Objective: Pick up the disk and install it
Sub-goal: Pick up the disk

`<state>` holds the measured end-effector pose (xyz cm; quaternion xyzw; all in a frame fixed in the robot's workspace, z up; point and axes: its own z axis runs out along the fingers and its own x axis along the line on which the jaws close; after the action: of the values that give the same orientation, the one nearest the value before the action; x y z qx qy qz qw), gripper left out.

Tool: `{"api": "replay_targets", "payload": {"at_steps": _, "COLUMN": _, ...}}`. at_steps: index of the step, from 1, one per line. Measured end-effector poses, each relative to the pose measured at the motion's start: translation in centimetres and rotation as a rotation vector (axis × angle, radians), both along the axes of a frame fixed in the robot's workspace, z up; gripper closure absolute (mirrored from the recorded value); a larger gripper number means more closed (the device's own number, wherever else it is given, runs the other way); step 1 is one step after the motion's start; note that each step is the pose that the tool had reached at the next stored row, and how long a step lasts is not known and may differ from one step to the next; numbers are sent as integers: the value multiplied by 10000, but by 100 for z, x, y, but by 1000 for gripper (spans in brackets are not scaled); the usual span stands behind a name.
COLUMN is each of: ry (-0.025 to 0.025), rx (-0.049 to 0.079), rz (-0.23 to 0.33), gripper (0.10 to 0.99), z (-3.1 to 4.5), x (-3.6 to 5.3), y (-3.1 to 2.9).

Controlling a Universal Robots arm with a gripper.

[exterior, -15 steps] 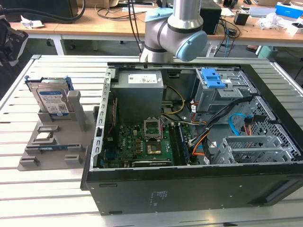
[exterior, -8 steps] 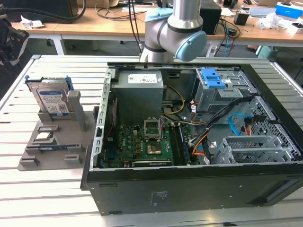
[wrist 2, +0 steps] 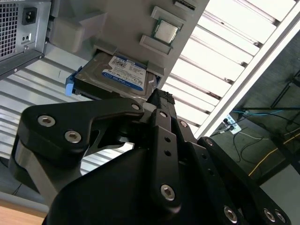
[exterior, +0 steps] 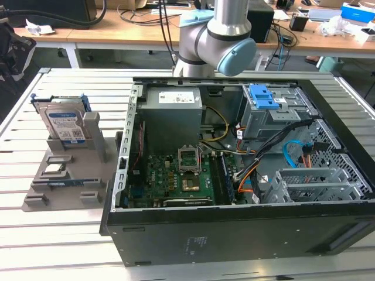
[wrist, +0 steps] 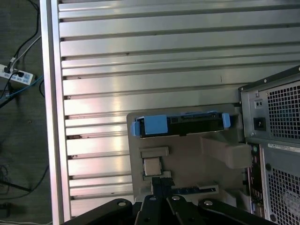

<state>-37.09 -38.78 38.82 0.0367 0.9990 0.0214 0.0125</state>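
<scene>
Gripper (wrist 2: 161, 100), black and jointed, shut, hovers near one silver blue-railed hard disk (wrist 2: 119, 75) standing in one grey plastic stand (exterior: 64, 175).

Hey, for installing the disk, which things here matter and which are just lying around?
For the job: disk, upright in the grey holder; open computer case.

Lying about: processor chip and memory stick on the holder; power strip on the floor; desk clutter behind.
</scene>
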Motion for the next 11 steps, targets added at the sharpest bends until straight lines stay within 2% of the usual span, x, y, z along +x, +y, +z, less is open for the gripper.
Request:
{"api": "replay_targets", "payload": {"at_steps": 3, "ry": 0, "rx": 0, "rz": 452, "gripper": 980, "z": 0, "x": -1, "y": 1}}
{"api": "replay_targets", "payload": {"at_steps": 5, "ry": 0, "rx": 0, "rz": 1430, "gripper": 980, "z": 0, "x": 0, "y": 0}}
{"api": "replay_targets", "payload": {"at_steps": 8, "ry": 0, "rx": 0, "rz": 2161, "gripper": 980, "z": 0, "x": 0, "y": 0}}
{"api": "replay_targets", "payload": {"at_steps": 11, "ry": 0, "rx": 0, "rz": 3560, "gripper": 980, "z": 0, "x": 0, "y": 0}}
